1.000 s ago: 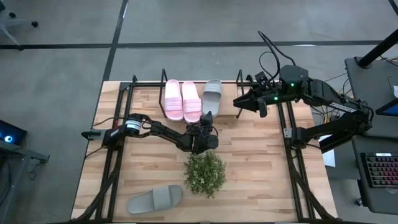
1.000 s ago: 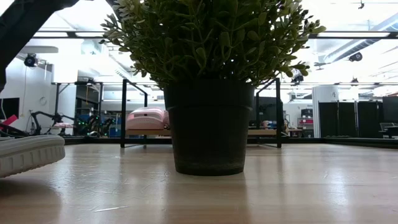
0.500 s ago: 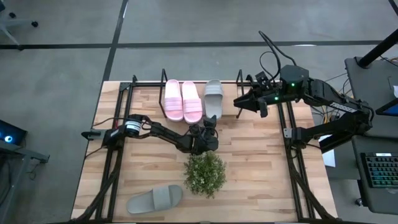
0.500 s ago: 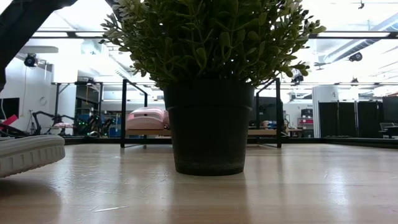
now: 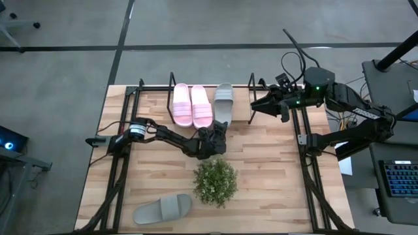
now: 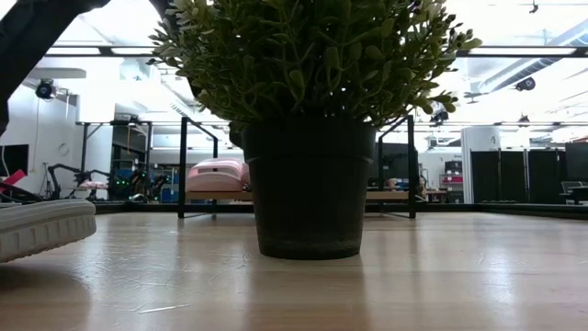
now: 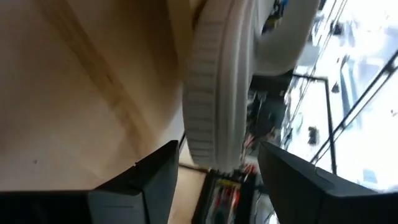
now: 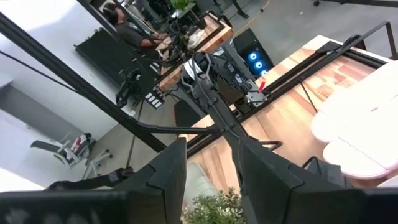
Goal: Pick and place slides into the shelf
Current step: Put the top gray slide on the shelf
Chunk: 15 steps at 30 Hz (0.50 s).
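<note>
High view: left gripper [image 5: 217, 128] has drawn back a little from the shelf [image 5: 254, 98] over the last second, and now sits just at the heel of the grey slide [image 5: 223, 102] resting on the shelf board. Fingers spread, nothing between them; the left wrist view shows the two dark fingers [image 7: 140, 186] apart with the ribbed sole edge of that slide just ahead, not gripped. Right gripper [image 5: 258, 106] has pulled back toward the right side of the table [image 5: 274, 170] and hovers above the shelf's right rail; its fingers stand partly apart and hold nothing.

Reading: third slide looks delivered. The small backward move reads as a nudge or a release check, not a new grasp.

Slide count:
- pink pair [image 5: 191, 104], side by side on the shelf, toes toward the arms
- grey slide next to them, opposite orientation, touching or nearly touching the pink one
- second grey slide [image 5: 163, 209] still on the table, near the front left corner, lying at a slant, well apart from the shelf

Plant [image 5: 215, 182] stands between the left arm and the remaining slide; any reach for it likely has to skirt the foliage. One shelf slot left, at the right end.
</note>
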{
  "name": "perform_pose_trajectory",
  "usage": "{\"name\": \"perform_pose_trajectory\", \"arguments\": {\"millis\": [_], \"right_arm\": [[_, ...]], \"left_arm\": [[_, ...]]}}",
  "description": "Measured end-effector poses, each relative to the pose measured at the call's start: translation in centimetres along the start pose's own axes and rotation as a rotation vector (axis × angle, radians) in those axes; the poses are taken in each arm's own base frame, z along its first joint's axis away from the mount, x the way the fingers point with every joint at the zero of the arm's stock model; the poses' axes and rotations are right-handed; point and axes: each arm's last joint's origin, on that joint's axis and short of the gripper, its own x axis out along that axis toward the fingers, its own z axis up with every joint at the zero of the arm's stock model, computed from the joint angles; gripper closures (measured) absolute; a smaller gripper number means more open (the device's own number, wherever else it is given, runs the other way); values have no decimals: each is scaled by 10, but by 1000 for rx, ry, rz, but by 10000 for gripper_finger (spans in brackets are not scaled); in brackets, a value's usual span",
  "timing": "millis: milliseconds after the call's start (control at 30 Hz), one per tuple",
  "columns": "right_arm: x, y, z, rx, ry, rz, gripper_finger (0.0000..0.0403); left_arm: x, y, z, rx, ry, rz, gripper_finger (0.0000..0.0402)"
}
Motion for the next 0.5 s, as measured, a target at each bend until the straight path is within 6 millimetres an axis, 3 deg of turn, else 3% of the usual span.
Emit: {"name": "perform_pose_trajectory", "arguments": {"millis": [500], "right_arm": [[4, -3, -2, -1, 10, -16, 263]], "left_arm": [[-13, -33, -5, 278, 108, -28, 198]]}}
